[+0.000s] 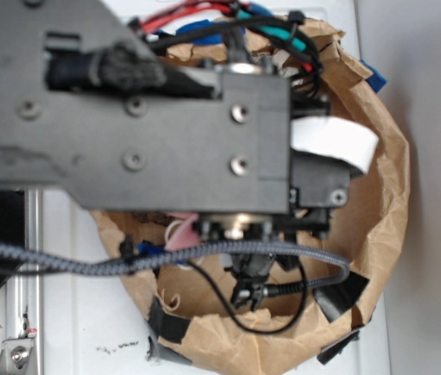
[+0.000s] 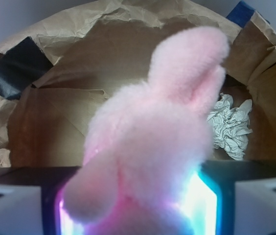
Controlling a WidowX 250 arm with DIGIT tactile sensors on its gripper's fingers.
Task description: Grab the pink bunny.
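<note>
Pink plush was seen filling the space between the two pads of the gripper in the wrist view, where the pink bunny was pinched from both sides, lit by a coloured glow at the pads. One long fuzzy ear rose above the gripper, and another soft lobe hung toward its lower left. Beyond the bunny, on the right of the gripper, a crumpled white paper ball was seen lying on the floor of a brown paper bag, whose creased walls surrounded everything. Black tape was noted on the bag's rim at the far left, and blue tape at the far right.

In the exterior view, the gripper itself was hidden under the black arm, which was reaching down into the bag; only a small pink patch was visible under the arm. The bag rested on a white desk.
</note>
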